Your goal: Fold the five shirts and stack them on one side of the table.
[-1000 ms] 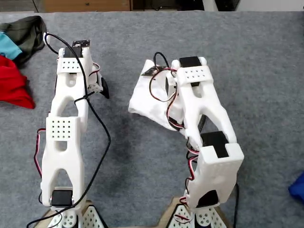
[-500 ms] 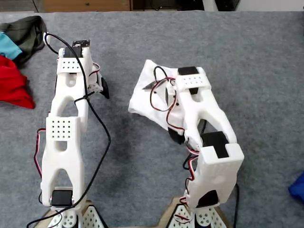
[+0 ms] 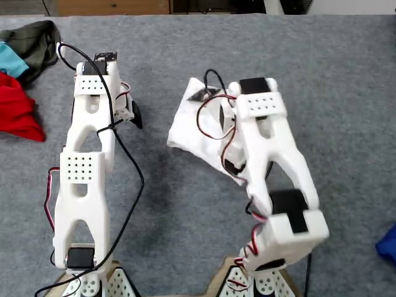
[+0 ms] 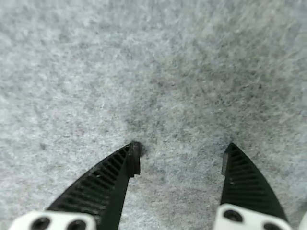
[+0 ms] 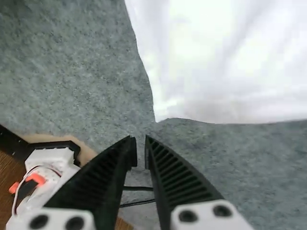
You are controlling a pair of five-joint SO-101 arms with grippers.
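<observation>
**At mid-table: white shirt just past the right fingertips**

Near the middle of the grey mat (image 3: 334,80), beneath the right arm: the white shirt (image 3: 195,127), folded into a neat, flat packet. Runs slantwise in the high view, from mid-table down toward the arm bases on the near right.

Right gripper (image 5: 140,143): fingers all but pressed together, only a thin slit between them, pinching nothing. Hovers over bare mat with the tips aimed at a corner of the white shirt (image 5: 225,57), just beside the hem but apart from it, the cloth spreading away beyond the tips. Clearly the nearer arm. Looks to call for a spread of the fingers and a move round to the right side of the already folded shirt.

Left gripper (image 4: 182,151): fingers spread wide, nothing between them, low over bare mat. Stands well apart from the white shirt, off to its left.

At the far left corner, well apart from both grippers: red shirt (image 3: 18,114), teal shirt (image 3: 9,59) and dark shirt (image 3: 37,40), heaped and unfolded. At the near right edge: a sliver of blue shirt (image 3: 388,244). By this layout, no folded stack on either side yet.
</observation>
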